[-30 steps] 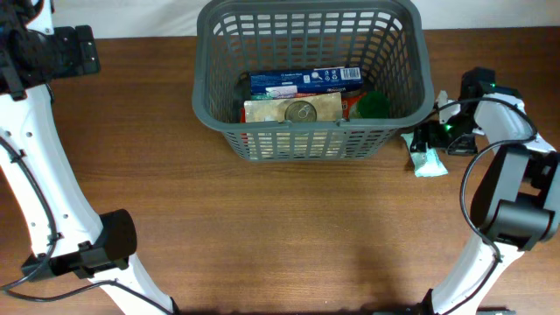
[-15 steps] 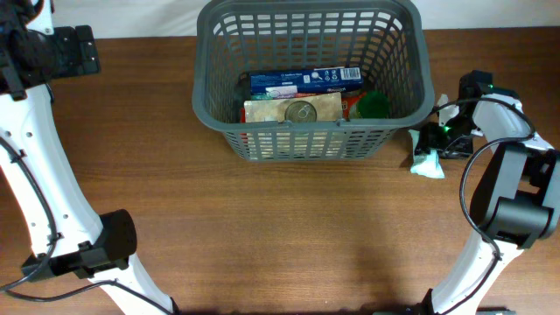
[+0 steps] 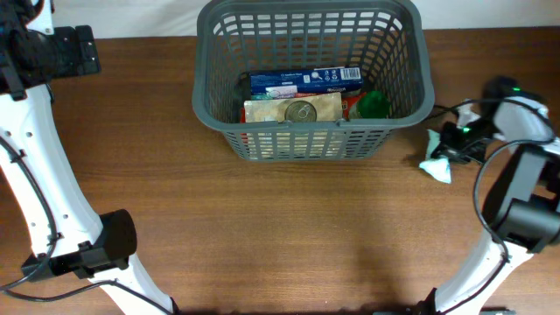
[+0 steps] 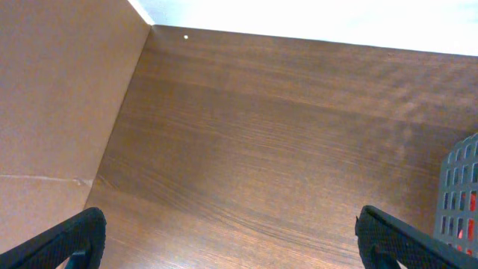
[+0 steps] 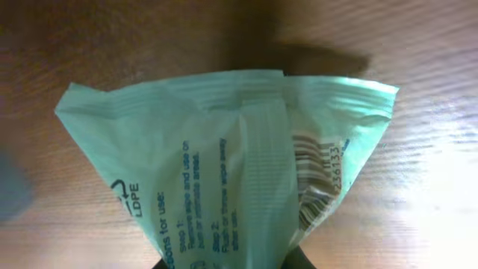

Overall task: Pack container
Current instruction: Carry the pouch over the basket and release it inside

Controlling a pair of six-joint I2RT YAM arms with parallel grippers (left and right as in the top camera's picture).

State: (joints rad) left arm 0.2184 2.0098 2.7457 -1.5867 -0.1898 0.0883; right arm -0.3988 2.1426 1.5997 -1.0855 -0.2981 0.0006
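Observation:
The container, a large dark grey lattice basket, stands at the table's back centre. Inside it lie a blue box, a tan packet and a green item. To its right, a pale green plastic pouch is pinched in my right gripper, which is shut on it. The right wrist view is filled by the pouch, printed with text and a barcode, its lower end between the right gripper jaws. My left gripper stands open over bare table, far left of the container.
A light wall or board borders the table on the left. The left arm runs down the left side and the right arm rises at the right edge. Cables lie between the container and the right wrist.
The right gripper has shut on the green pouch and shifted right, away from the container, taking the pouch along. The left arm has not moved.

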